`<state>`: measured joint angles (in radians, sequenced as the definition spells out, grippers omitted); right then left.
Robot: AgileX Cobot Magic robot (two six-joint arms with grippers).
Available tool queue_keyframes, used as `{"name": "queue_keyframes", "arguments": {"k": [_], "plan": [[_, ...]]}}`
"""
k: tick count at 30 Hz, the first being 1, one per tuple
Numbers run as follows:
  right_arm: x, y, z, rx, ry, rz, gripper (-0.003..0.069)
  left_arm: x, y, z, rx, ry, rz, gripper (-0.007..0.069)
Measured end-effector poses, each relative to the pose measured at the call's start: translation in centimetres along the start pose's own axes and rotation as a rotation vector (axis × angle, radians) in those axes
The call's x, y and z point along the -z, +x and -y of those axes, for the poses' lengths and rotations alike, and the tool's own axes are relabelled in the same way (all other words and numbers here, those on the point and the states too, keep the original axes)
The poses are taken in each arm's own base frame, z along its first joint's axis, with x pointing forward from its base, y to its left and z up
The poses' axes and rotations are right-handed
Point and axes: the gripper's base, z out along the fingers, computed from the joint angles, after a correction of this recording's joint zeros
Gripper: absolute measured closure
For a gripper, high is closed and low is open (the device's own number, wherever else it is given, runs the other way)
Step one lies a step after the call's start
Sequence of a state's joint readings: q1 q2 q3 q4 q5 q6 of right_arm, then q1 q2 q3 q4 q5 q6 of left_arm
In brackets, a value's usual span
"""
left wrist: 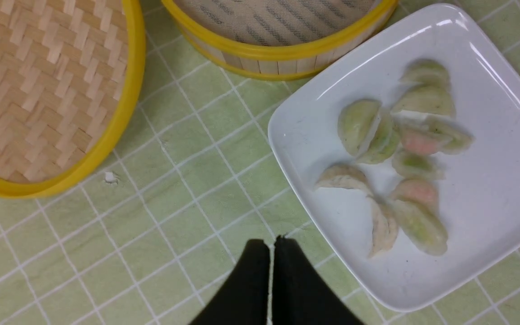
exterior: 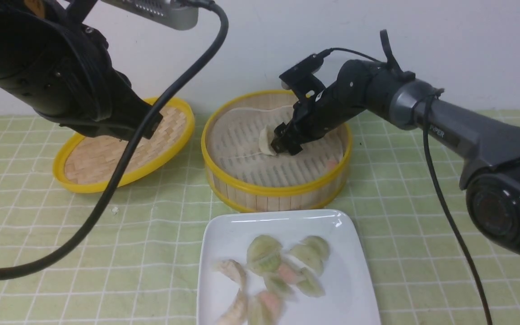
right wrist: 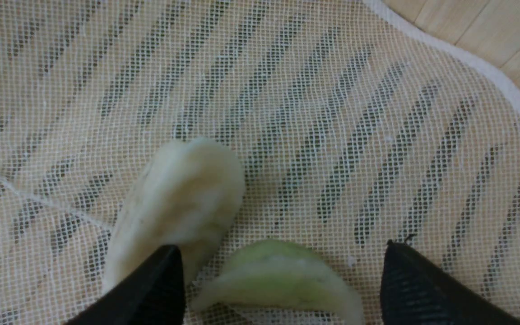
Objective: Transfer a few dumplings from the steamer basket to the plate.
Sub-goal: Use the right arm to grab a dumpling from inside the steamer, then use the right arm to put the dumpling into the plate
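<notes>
The steamer basket (exterior: 278,192) stands at the middle of the table. My right gripper (exterior: 282,144) is down inside it, open. In the right wrist view a pale green dumpling (right wrist: 278,275) lies on the liner (right wrist: 332,113) between the spread fingers of my right gripper (right wrist: 281,246), and a whitish dumpling (right wrist: 178,203) lies beside one finger (right wrist: 151,284). The whitish dumpling (exterior: 266,141) and a pink one (exterior: 331,164) show in the front view. The plate (exterior: 224,234) in front holds several dumplings (exterior: 264,255). My left gripper (left wrist: 271,243) is shut and empty above the cloth beside the plate (left wrist: 490,203).
The shallow woven lid (exterior: 106,153) lies left of the basket, partly behind my raised left arm (exterior: 61,76); it also shows in the left wrist view (left wrist: 39,90). A green checked cloth (exterior: 422,216) covers the table. A small white crumb (exterior: 115,210) lies near the lid.
</notes>
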<state>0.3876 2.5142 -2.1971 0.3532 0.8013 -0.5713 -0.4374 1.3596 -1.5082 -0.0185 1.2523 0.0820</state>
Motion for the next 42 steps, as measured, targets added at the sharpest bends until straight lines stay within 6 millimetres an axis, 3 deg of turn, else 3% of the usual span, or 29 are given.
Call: {"name": "queue_keyframes", "arguments": {"k": [3,11,14,18,19,20,23,24,27,30,33,38,42], "plan": [[0.0,0.3,-0.2,0.003,-0.017,-0.031,0.0299,0.0,0.0,0.0,0.000,0.000,0.000,0.0631],[2.4,-0.6,-0.7,0.031,-0.075,-0.115,0.0309,0.0,0.0,0.0,0.000,0.000,0.000,0.0631],[4.9,-1.8,-0.8,0.034,-0.079,-0.147,0.0309,0.0,0.0,0.0,0.000,0.000,0.000,0.0631],[9.9,-4.3,-0.9,0.007,-0.045,-0.126,0.0309,0.0,0.0,0.0,0.002,0.001,0.000,0.0631],[10.2,-4.5,-0.9,-0.002,-0.042,-0.123,0.0309,0.0,0.0,0.0,0.001,0.001,0.000,0.0631],[12.6,-5.3,-1.1,-0.042,-0.025,-0.095,0.0309,0.0,0.0,0.0,0.007,0.003,0.000,0.0631],[14.9,-5.7,-1.5,-0.063,-0.016,-0.079,0.0309,0.0,0.0,0.1,0.011,0.007,0.001,0.0631],[16.5,-5.3,-2.0,-0.077,-0.019,-0.090,0.0309,0.0,0.0,0.1,0.016,0.015,0.001,0.0631],[18.7,-3.5,-3.3,-0.112,-0.058,-0.143,0.0309,0.0,0.0,0.3,0.022,0.033,0.003,0.0631],[20.5,-0.3,-5.3,-0.166,-0.138,-0.218,0.0309,-0.1,-0.1,0.5,0.028,0.051,0.000,0.0631],[21.7,4.4,-7.8,-0.222,-0.232,-0.319,0.0311,-1.1,-0.3,0.6,0.037,0.075,-0.023,0.0631],[20.7,10.4,-11.5,-0.239,-0.278,-0.425,0.0311,-4.0,-1.0,0.7,0.042,0.098,-0.096,0.0631],[18.5,13.0,-13.6,-0.221,-0.250,-0.414,0.0311,-6.9,-1.4,0.8,0.036,0.126,-0.165,0.0631]]}}
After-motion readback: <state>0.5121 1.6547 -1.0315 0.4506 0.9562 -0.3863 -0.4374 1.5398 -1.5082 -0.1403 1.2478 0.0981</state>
